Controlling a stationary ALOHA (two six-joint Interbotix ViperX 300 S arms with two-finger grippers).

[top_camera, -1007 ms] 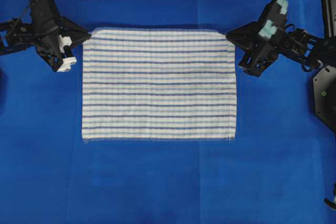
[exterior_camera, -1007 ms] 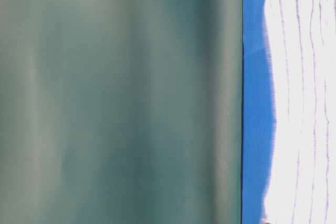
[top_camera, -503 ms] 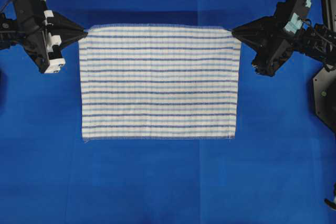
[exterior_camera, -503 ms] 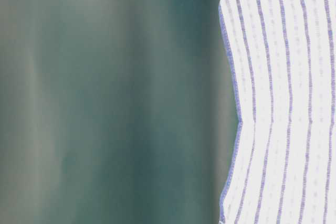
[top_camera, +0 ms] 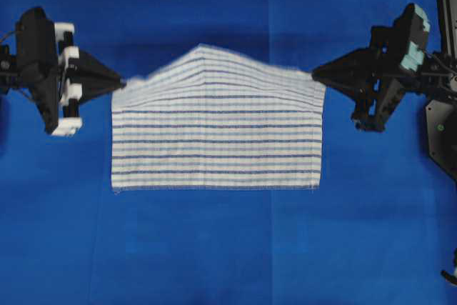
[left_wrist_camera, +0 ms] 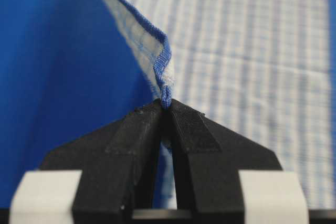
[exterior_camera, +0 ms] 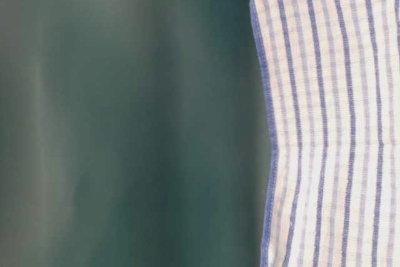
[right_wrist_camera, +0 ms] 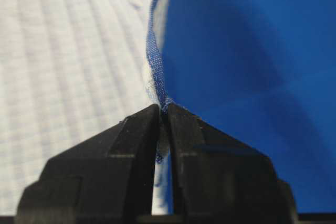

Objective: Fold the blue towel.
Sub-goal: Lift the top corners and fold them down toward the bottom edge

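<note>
The blue-striped white towel (top_camera: 214, 133) sits mid-desk, its near edge flat on the blue desk (top_camera: 214, 255) covering, its far edge lifted and peaking in the middle. Left pincer (top_camera: 123, 83) is clamped on the far-left corner, right pincer (top_camera: 314, 73) clamped on the far-right corner. Each wrist view shows the hem nipped between black fingertips (left_wrist_camera: 157, 114), the cloth stretching away beyond. The towel spans the gap between both pincers.

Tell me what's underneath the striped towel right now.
The blue-striped white towel lies on the blue table covering, which shows all around it. Its far edge is lifted, pinched at the corners by the left pincer and right pincer. Whatever lies beneath the cloth is covered.
</note>
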